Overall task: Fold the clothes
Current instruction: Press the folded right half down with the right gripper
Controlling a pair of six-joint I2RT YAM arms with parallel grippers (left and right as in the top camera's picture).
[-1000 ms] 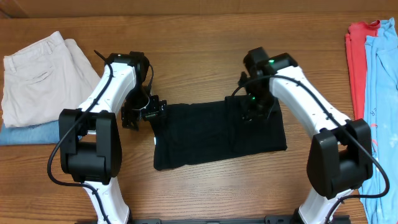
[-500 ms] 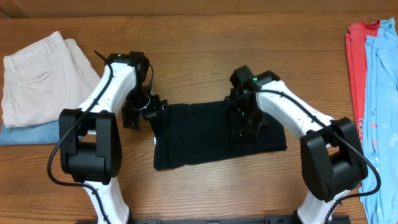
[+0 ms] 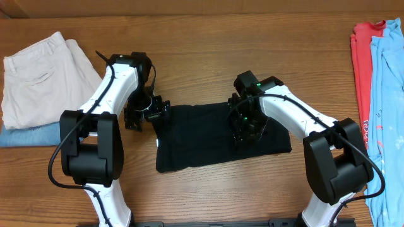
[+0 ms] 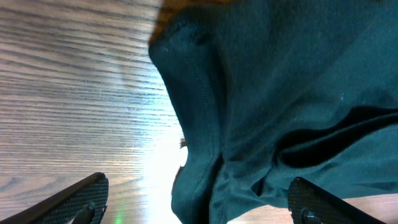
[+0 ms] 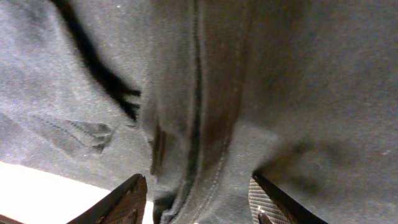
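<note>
The black shirt (image 3: 196, 139) lies as a folded rectangle on the middle of the table. My left gripper (image 3: 145, 115) is at the shirt's left edge. In the left wrist view its jaws (image 4: 199, 202) are wide open, with the hemmed edge of the shirt (image 4: 280, 93) lying between the fingers. My right gripper (image 3: 245, 132) is down on the right part of the shirt. In the right wrist view its jaws (image 5: 199, 202) are open and straddle a raised seam fold of the shirt (image 5: 298, 74). A small white tag shows at the shirt's left edge.
Cream-white trousers (image 3: 44, 75) lie folded on blue jeans (image 3: 25, 135) at the far left. A red garment (image 3: 361, 57) and a light blue garment (image 3: 386, 94) lie along the right edge. Bare wood table (image 3: 202, 50) surrounds the shirt.
My right gripper has moved left and toward the front, from the shirt's upper right edge onto the fold in its right part. The left arm has not moved.
</note>
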